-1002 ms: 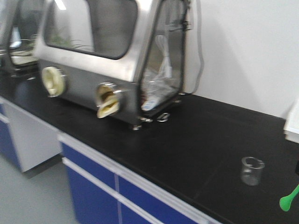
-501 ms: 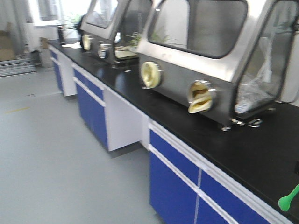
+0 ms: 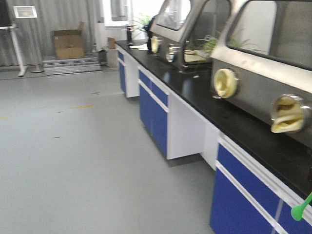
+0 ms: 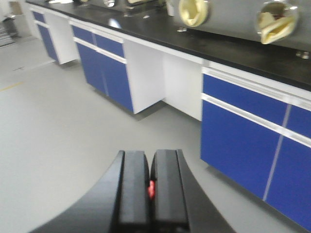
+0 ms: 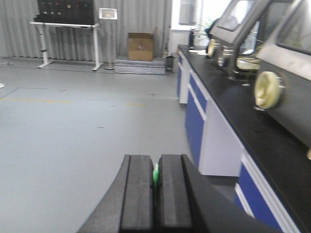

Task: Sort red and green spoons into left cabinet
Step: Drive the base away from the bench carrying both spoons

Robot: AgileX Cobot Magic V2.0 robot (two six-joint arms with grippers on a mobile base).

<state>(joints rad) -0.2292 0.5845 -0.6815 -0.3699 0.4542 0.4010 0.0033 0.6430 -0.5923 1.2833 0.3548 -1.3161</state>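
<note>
Left pincer (image 4: pixel 151 162) is clamped on the red spoon (image 4: pixel 151 189), only a red sliver showing in its seam. Right pincer (image 5: pixel 156 162) is likewise shut on the green spoon (image 5: pixel 155 174), whose free end hangs slantwise low in the front view. The left cabinet is in none of my views, only grey floor (image 3: pixel 97 161) ahead and the black worktop (image 3: pixel 234 122) with steel glove boxes (image 3: pixel 263 73) along my right. I judge neither arm nearer.

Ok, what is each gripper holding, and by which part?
Left gripper pinches the red spoon; which part is unclear. Right gripper pinches the green spoon, apparently by the handle; the bowl is free.
</note>
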